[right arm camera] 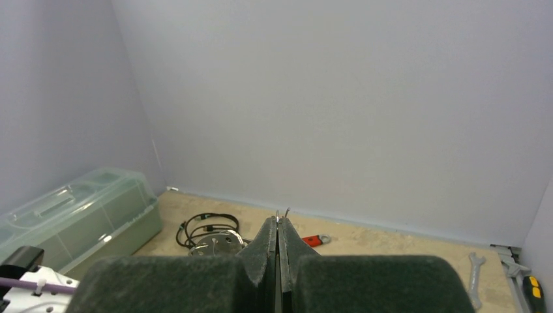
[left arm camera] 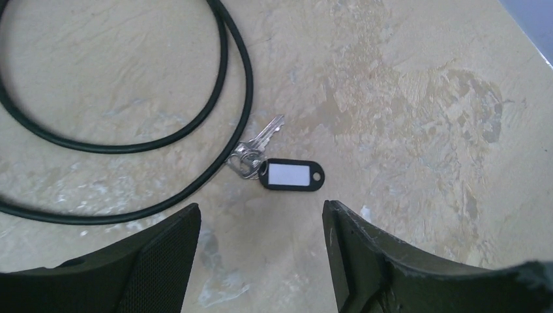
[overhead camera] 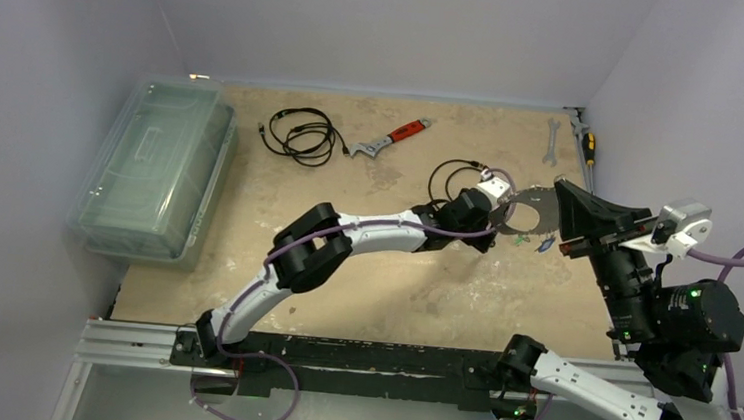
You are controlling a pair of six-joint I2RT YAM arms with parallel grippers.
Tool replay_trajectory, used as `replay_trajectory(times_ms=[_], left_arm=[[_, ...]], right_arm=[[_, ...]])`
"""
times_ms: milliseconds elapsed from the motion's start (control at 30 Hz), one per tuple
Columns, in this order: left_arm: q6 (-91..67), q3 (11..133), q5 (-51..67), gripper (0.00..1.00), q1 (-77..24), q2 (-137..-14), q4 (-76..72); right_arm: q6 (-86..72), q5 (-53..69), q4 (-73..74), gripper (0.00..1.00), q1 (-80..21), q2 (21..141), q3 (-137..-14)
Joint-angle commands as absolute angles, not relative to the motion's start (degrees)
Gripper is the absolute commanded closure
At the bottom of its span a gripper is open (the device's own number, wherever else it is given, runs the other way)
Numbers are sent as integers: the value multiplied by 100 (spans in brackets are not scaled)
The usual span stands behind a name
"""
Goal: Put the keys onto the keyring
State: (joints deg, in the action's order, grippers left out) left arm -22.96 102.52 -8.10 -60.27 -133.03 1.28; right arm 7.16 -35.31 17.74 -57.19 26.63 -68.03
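My right gripper (right arm camera: pixel 278 225), fingers pressed shut, pinches the large thin grey metal keyring (overhead camera: pixel 540 193). My left gripper (left arm camera: pixel 261 218) hovers, jaws apart and empty, over a silver key with a black plastic tag (left arm camera: pixel 290 175) on the tan table (overhead camera: pixel 392 292), right by one black cable loop (left arm camera: pixel 241 85). I judge this the pick-up step: next, close on that tag. One ring; three keys, counting a green-tagged key (overhead camera: pixel 518 239) and a blue-tagged key (overhead camera: pixel 546 244) near the ring.

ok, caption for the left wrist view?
Open left fingers poised over a silver key with a black tag, beside a black cable loop.
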Motion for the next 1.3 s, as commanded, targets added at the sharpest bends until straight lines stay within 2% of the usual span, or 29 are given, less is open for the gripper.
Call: replay_trajectory(times_ms=[0,233,600,667,800,867,967,1267], left_arm=[[-2289,11249,-1570,35,-6224,-13798,526],[-2269,12209,-2221,43,-6309,-14525,963],[-2342,12345,-2436,68,-6319,-14840,998],[-2332,12271,-2426,74,-6319,-14821,964],[-2300,12078,-2411,94,-6322,-14690,974],[-2287,11787,-2407,100,-6319,-14520,956],[-2239,11069,-2418,100,-6324,-14087,819],[-2229,7418,-2339,100,-6319,-11495,-386]], right_arm=[[787,-3547,1774,100,-5739,2516,-6985],[704,-3542,1865,100,-5739,2394,-6926],[616,-3396,1933,100,-5739,2355,-6840],[599,-3364,1917,100,-5739,2355,-6817],[559,-3336,1912,100,-5739,2364,-6779],[541,-3302,1889,100,-5739,2372,-6747],[506,-3227,1847,100,-5739,2397,-6670],[401,-3125,1570,100,-5739,2503,-6254]])
